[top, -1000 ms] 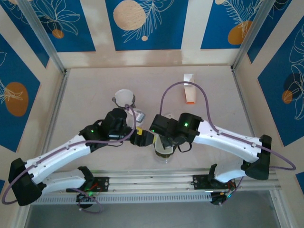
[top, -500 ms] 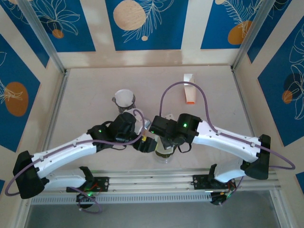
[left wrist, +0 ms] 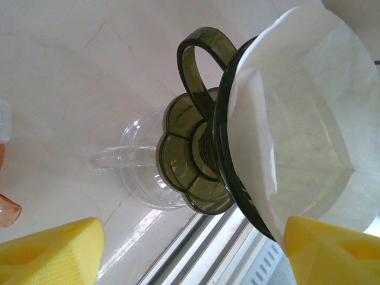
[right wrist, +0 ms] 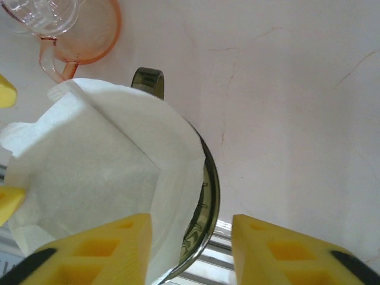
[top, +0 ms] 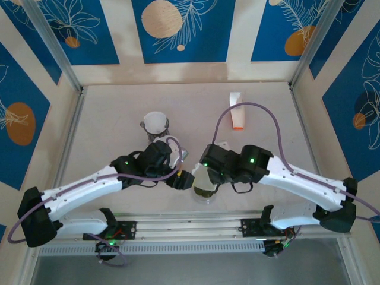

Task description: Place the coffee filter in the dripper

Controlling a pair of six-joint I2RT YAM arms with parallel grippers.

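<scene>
The white paper coffee filter [right wrist: 89,172] sits opened inside the dark green dripper [left wrist: 199,157], which stands on a clear glass server [left wrist: 133,172] near the table's front edge. In the top view the dripper [top: 206,191] lies between both grippers. My right gripper [right wrist: 190,252] is open, its yellow fingers straddling the dripper's rim and the filter's edge without pinching them. My left gripper [left wrist: 190,255] is open wide beside the dripper, one fingertip [left wrist: 332,249] close to the filter's lower edge.
A pink glass cup [right wrist: 80,27] stands just beyond the dripper. A white cup [top: 156,123] is farther back on the left, and a white and orange packet [top: 237,111] at the back right. The metal rail [top: 190,228] runs just in front of the dripper's base.
My right gripper has opened and let go of the filter, which now rests in the dripper; that arm has shifted right. The left gripper has come in beside the dripper and narrowed a little.
</scene>
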